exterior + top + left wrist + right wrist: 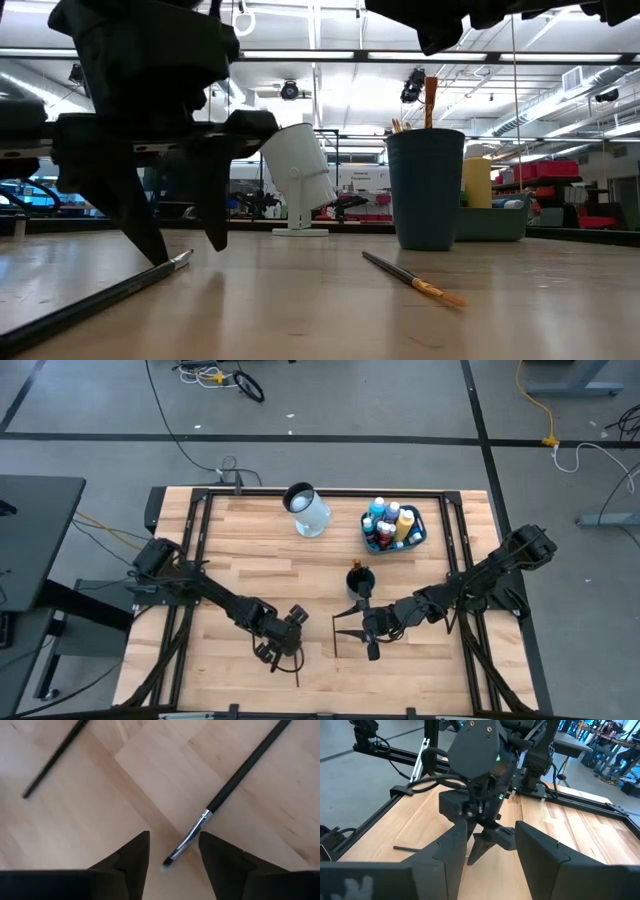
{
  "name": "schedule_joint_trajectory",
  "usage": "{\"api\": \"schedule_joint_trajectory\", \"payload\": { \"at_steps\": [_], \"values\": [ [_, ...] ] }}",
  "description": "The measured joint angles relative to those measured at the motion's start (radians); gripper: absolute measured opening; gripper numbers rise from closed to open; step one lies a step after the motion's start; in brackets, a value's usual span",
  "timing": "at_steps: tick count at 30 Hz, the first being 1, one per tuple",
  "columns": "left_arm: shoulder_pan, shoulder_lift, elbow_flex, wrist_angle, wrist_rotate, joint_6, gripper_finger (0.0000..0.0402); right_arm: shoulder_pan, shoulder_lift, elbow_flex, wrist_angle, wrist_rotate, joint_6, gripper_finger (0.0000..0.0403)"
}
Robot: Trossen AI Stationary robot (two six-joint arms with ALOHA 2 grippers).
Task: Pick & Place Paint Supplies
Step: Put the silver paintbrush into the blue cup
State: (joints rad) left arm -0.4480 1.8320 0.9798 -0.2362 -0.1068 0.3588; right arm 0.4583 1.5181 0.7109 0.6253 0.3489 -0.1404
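A dark-handled paintbrush point(235, 775) lies flat on the wooden table, its silver ferrule and bristle tip point(170, 860) between the fingertips of my open left gripper point(172, 855), which points steeply down at it point(185, 245). I cannot tell whether a finger touches it. A second dark brush point(55, 757) lies close by. Near the table's middle my right gripper point(368, 628) hangs open and holds nothing point(490, 855). A brush with orange bristles point(415, 280) lies in front of the dark cup point(425, 190). Paint bottles point(390, 520) stand in the teal tub point(420, 538).
A pale lamp-like fixture stands tilted at the far middle. The dark cup point(360, 578) holds upright brushes and stands just beyond my right gripper. A black frame rail point(330, 492) runs around the table. Bare wood lies along the near edge.
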Motion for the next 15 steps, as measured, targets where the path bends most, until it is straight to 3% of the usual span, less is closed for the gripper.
{"api": "schedule_joint_trajectory", "payload": {
  "at_steps": [4, 12, 15],
  "values": [
    [0.005, 0.002, 0.001, -0.029, 0.077, -0.031, 0.0146, 0.000, 0.000, 0.000, -0.004, 0.000, 0.001, 0.0169],
    [0.011, 0.004, -0.001, -0.060, 0.123, -0.114, 0.0024, 0.000, 0.000, 0.000, -0.005, 0.000, 0.001, 0.0169],
    [0.011, 0.004, -0.001, -0.063, 0.120, -0.116, 0.0013, 0.000, 0.000, 0.000, -0.005, 0.000, 0.001, 0.0169]
  ]
}}
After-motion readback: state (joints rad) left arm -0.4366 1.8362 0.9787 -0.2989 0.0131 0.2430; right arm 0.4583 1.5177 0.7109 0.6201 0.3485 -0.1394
